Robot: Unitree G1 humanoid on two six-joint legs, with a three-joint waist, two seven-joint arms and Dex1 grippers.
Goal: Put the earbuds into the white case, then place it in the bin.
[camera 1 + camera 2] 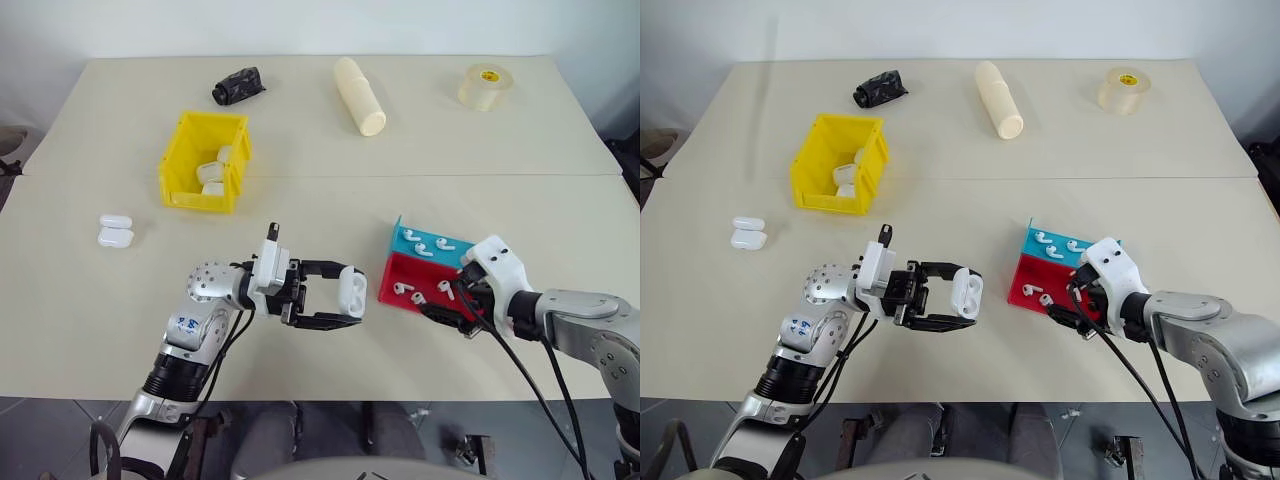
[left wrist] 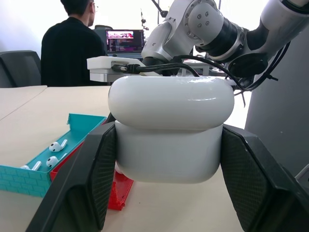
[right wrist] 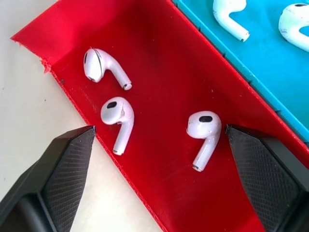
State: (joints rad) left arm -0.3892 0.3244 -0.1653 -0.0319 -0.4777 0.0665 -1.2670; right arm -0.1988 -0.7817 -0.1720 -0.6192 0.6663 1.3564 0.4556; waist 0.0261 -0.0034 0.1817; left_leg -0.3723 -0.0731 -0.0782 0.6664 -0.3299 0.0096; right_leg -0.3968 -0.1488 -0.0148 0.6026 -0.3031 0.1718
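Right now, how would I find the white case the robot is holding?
Start at the yellow bin on the table's left side, then come toward the near edge. There the left gripper pinches a white case above the table. Another case lies open left of the bin, untouched.

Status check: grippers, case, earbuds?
Left gripper shut on white case, lid up. Right gripper open over red tray, three earbuds between its fingers. Nothing blocking.
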